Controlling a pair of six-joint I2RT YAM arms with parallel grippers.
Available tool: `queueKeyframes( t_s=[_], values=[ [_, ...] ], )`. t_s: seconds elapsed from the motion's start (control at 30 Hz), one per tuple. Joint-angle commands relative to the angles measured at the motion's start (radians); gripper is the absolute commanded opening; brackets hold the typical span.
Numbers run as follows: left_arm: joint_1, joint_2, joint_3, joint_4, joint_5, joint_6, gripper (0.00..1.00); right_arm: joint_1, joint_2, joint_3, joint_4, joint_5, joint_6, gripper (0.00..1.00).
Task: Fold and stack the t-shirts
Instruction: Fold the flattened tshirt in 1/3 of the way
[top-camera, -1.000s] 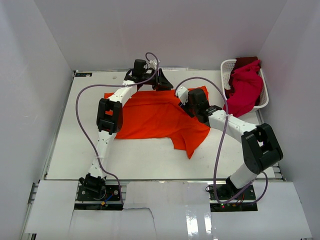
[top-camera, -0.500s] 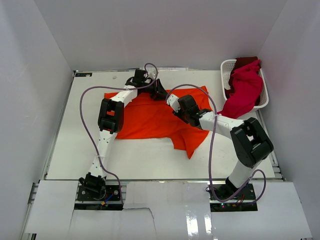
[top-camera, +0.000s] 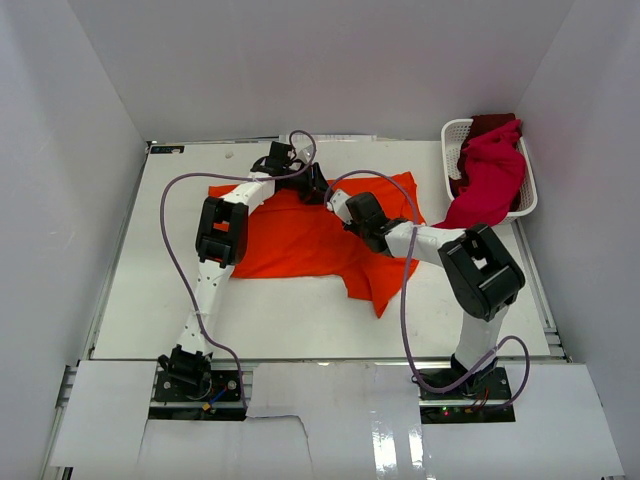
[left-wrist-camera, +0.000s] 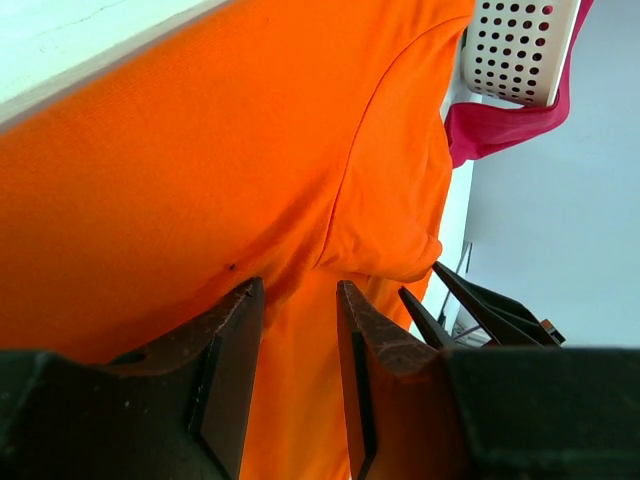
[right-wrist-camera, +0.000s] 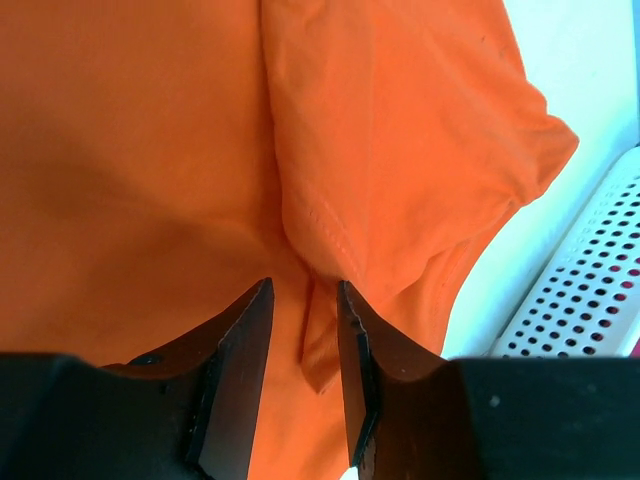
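A large bright orange t-shirt lies spread on the table, with a flap hanging toward the front right. My left gripper is low over its far middle edge, jaws a little apart over the orange cloth. My right gripper is close beside it on the shirt, jaws a little apart with a small raised fold of cloth between them. A crimson-magenta t-shirt hangs out of the basket, and a dark red one lies behind it.
The white lattice basket stands at the far right corner; it also shows in the left wrist view and the right wrist view. White walls enclose the table on three sides. Purple cables loop above both arms.
My right gripper has moved down toward the shirt, close beside the left gripper. My left gripper has shifted slightly toward the near side.
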Motion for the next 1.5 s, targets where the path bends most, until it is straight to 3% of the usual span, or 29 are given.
queueKeyframes(
  t_s=[0.0, 0.77, 0.87, 0.93, 1.0, 1.17, 1.37, 1.47],
  values=[
    [-0.002, -0.009, -0.011, -0.016, -0.005, 0.027, 0.46, 0.009, 0.032, 0.058, 0.082, 0.062, -0.02, 0.38],
    [-0.002, -0.017, -0.009, -0.044, -0.008, 0.053, 0.46, 0.01, 0.196, 0.211, 0.166, 0.133, -0.043, 0.32],
    [-0.002, -0.018, -0.008, -0.045, -0.008, 0.054, 0.46, 0.009, 0.204, 0.235, 0.154, 0.125, -0.034, 0.25],
    [-0.002, -0.018, -0.008, -0.047, -0.009, 0.054, 0.46, 0.007, 0.21, 0.255, 0.117, 0.116, -0.01, 0.13],
    [-0.002, -0.015, -0.008, -0.05, -0.009, 0.057, 0.46, -0.002, 0.213, 0.291, 0.077, 0.079, 0.031, 0.08],
    [-0.002, -0.014, -0.008, -0.055, -0.011, 0.061, 0.46, -0.06, 0.189, 0.331, -0.085, -0.147, 0.154, 0.08],
    [-0.004, -0.014, -0.008, -0.059, -0.012, 0.064, 0.46, -0.166, 0.262, 0.496, -0.358, -0.417, 0.297, 0.08],
    [-0.002, -0.017, -0.011, -0.064, -0.014, 0.067, 0.46, -0.249, 0.262, 0.518, -0.375, -0.56, 0.377, 0.08]
  ],
)
